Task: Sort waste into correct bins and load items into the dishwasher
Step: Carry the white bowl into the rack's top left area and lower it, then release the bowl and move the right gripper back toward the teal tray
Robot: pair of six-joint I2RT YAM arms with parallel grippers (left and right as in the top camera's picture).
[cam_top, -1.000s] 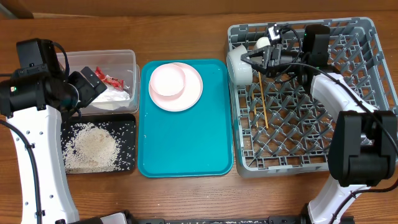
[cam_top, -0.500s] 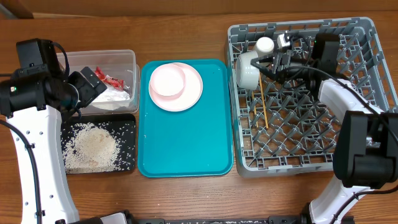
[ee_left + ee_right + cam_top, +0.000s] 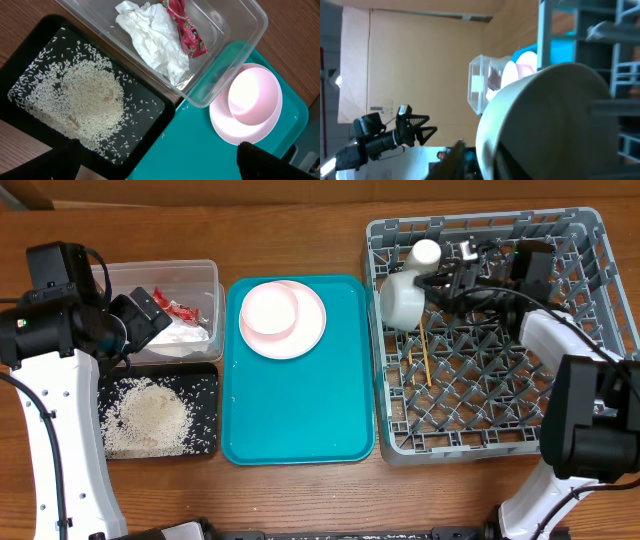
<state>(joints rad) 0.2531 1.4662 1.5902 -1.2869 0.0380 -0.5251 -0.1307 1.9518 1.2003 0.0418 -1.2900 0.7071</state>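
Grey bowl (image 3: pixel 402 300) is in the rack (image 3: pixel 560 240), up on its side at the rack's L edge toward the back, not flat on the grid. R gripper (image 3: pixel 440 280) is letting go of its rim. We read the fingers as opening at that rim, w/ the bowl's pale curved wall filling most of the R wrist view. Which way the mouth faces we can't tell from overhead. Cup (image 3: pixel 425 252) stands just behind the bowl, by the rack's back wall; touching or not, we can't tell. Chopsticks (image 3: pixel 424 355) lie together on the grid floor just in front of the bowl, pointing front to back.

L gripper (image 3: pixel 140 315) hangs over the tub (image 3: pixel 195 280), on its L side. Fingers are spread wide w/ nothing btw them; in the L wrist view we see only the two dark tips at the bottom corners. Tub holds the napkin (image 3: pixel 150 40) and the wrapper (image 3: pixel 187 32), wrapper lying against the napkin's edge. Black tray (image 3: pixel 207 380) sits right in front of the tub, w/ rice (image 3: pixel 145 420) heaped in its middle and loose grains scattered around. Teal tray (image 3: pixel 300 410) lies btw the tub and the rack. Plate (image 3: pixel 312 330) is at its back end w/ the pink bowl (image 3: pixel 270 308) on it, off-centre to the L.
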